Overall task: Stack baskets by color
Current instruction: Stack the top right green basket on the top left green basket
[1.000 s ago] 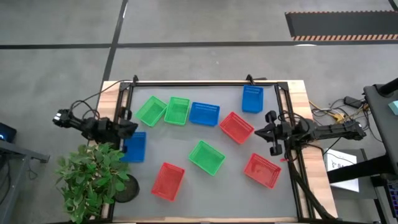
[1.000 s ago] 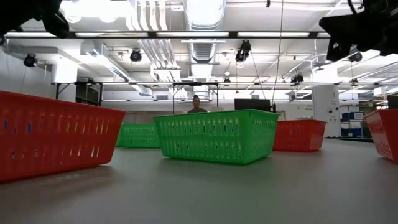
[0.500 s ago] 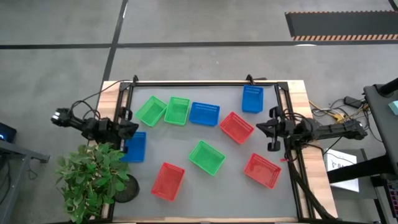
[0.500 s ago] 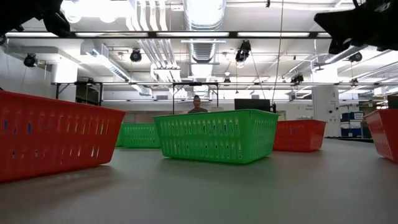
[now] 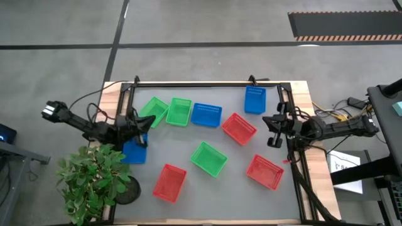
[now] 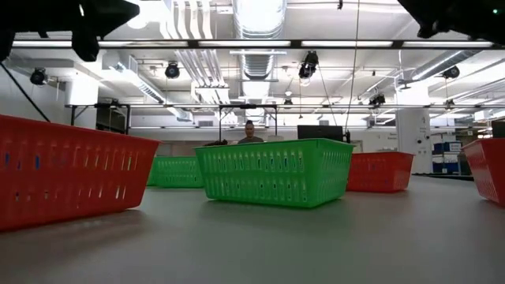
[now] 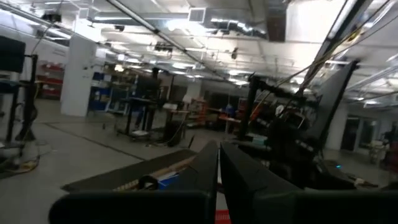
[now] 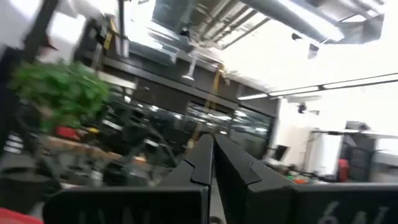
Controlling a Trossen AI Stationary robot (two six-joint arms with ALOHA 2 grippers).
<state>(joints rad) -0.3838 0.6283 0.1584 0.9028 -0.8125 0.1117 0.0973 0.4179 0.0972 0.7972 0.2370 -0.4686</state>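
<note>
A grey table framed by dark rails stands on a concrete floor, with a potted plant at its left front corner. Nine baskets lie scattered and unstacked on it. Two green baskets and a blue basket sit in a row near the far edge, with another blue basket by the far right corner. A red basket lies mid-right, a green one at centre, and two red ones toward the front. A third blue basket sits at the left edge. The left gripper hovers high above the table, its fingertips past that blue basket, fingers pressed together and empty. The right gripper hangs at the right edge, just beside the mid-right red basket, likewise closed on nothing. In the low view a person shows behind the central green basket.
</note>
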